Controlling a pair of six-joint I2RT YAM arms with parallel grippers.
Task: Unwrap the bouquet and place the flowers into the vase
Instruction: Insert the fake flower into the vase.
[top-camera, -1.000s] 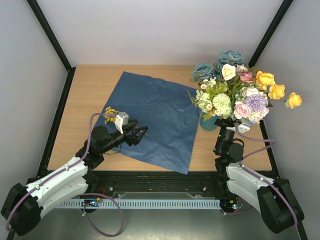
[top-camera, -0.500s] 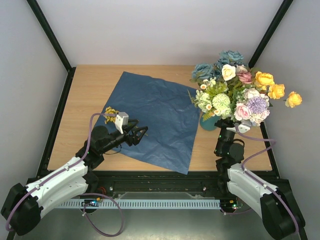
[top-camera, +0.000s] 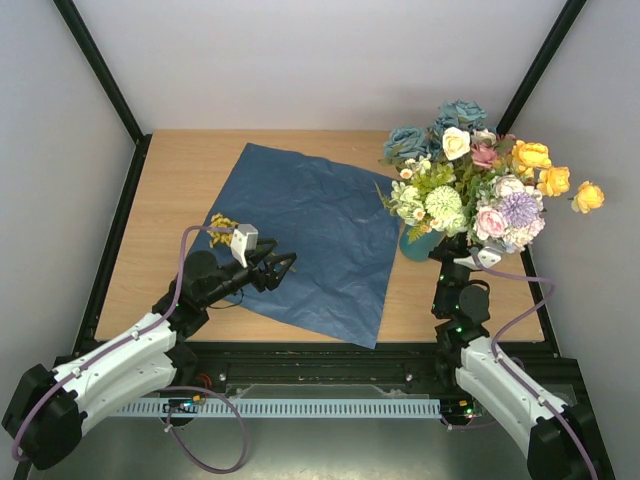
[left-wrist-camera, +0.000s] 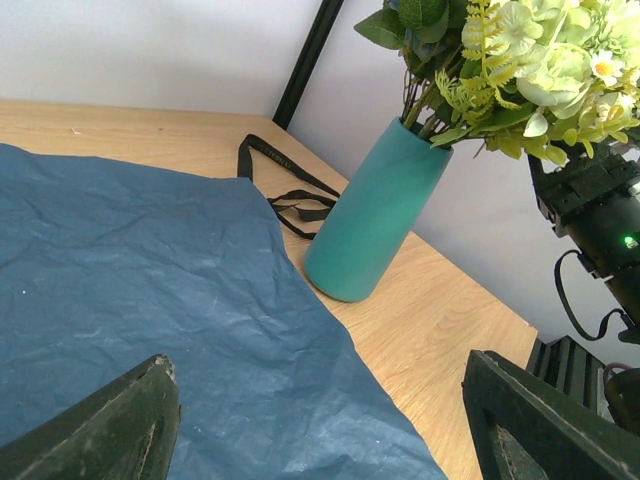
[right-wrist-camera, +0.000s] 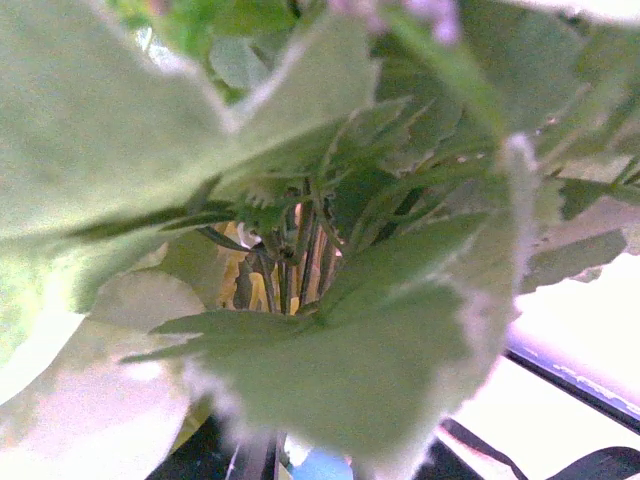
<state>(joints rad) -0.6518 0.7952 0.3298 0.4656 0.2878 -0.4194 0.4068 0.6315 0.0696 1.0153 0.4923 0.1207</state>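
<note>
Needing a slow, straight retreat beside the vase (top-camera: 417, 246), the right gripper (top-camera: 458, 256) is sitting beneath the flowers (top-camera: 470, 190), which are hiding its jaws' state. The left gripper (top-camera: 283, 270) is hovering, spread wide, empty.

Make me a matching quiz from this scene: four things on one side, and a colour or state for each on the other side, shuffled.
Things:
1. vase
2. paper
3. ribbon
4. left gripper

States:
A. open, holding nothing
B. black, lying loose
C. teal, upright, holding the flowers
D. dark blue, spread flat

Pairs: 1-C, 2-D, 3-B, 4-A
</note>
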